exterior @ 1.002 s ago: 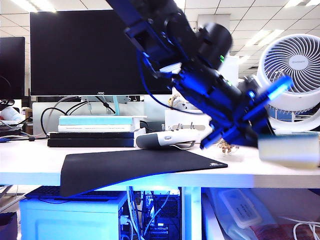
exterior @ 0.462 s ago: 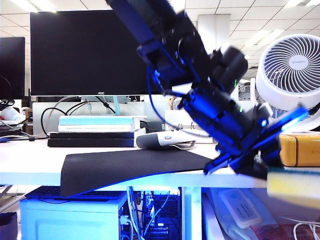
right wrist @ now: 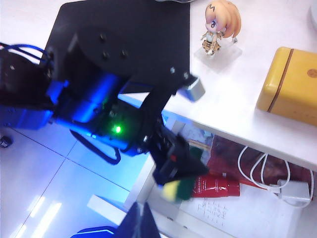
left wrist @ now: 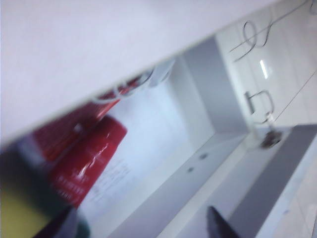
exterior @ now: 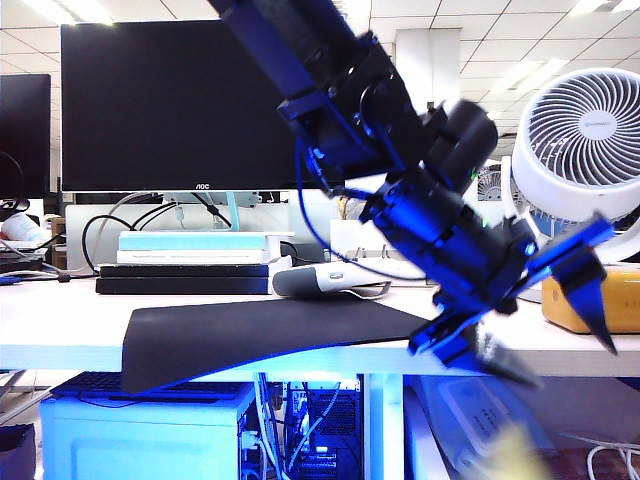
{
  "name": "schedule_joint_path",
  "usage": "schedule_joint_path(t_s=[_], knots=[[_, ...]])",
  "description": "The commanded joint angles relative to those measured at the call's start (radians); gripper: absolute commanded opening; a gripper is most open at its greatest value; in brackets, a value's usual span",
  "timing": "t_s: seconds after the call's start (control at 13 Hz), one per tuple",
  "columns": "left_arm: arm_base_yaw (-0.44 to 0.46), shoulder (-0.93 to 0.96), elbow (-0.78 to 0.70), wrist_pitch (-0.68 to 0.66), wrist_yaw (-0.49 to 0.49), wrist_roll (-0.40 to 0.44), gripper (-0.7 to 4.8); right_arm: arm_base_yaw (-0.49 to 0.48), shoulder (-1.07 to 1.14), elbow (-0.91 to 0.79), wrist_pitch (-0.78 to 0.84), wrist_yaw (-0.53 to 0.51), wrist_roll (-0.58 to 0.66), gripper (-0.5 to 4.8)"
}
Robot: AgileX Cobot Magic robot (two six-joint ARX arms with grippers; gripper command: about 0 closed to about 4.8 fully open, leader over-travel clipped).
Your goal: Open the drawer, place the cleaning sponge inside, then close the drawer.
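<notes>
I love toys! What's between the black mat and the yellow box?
A small orange-haired figurine on the white desk, shown in the right wrist view.

Open-plan office: monitor (exterior: 195,105), desk fan (exterior: 580,140), white desk (exterior: 60,330), ceiling-panel lights (exterior: 60,10).

Your left gripper (exterior: 545,325) hangs spread below the desk edge (left wrist: 99,84); the red tube (left wrist: 86,161) and yellow-green sponge (right wrist: 292,84) crowd the drawer (left wrist: 208,163)
</notes>
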Motion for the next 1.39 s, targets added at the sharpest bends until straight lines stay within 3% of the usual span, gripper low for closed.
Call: schedule_joint_path(t_s=[0.08, 0.15, 0.31, 0.46, 0.69, 1.08, 1.23, 1.39], knots=[[-0.001, -0.007, 0.059, 0.008, 0.001, 0.0, 3.71, 0.001, -0.003, 0.007, -0.005, 0.002, -0.003, -0.06], [0.0, -0.008, 0.101, -0.014, 0.007, 0.01, 3.22, 0.001, -0.003, 0.007, -0.005, 0.021, -0.001, -0.06], [0.001, -0.029, 0.111, -0.048, 0.003, 0.053, 0.67, 0.001, -0.003, 0.007, -0.009, 0.031, 0.031, -0.06], [0.004, -0.094, 0.111, -0.129, 0.001, 0.134, -0.05, 0.001, -0.003, 0.007, -0.019, 0.079, 0.082, -0.06], [0.034, -0.23, 0.111, -0.252, 0.004, 0.229, -0.05, 0.001, 0.015, 0.007, -0.063, 0.137, 0.156, -0.06], [0.09, -0.472, 0.111, -0.403, 0.058, 0.337, -0.05, 0.001, 0.107, 0.007, -0.116, 0.112, 0.156, -0.06], [0.111, -0.609, 0.111, -0.569, 0.108, 0.458, -0.05, 0.002, 0.165, 0.007, -0.127, 0.036, 0.188, -0.06], [0.111, -0.691, 0.111, -0.702, 0.121, 0.482, -0.05, 0.002, 0.206, 0.007, -0.166, 0.022, 0.219, -0.06]])
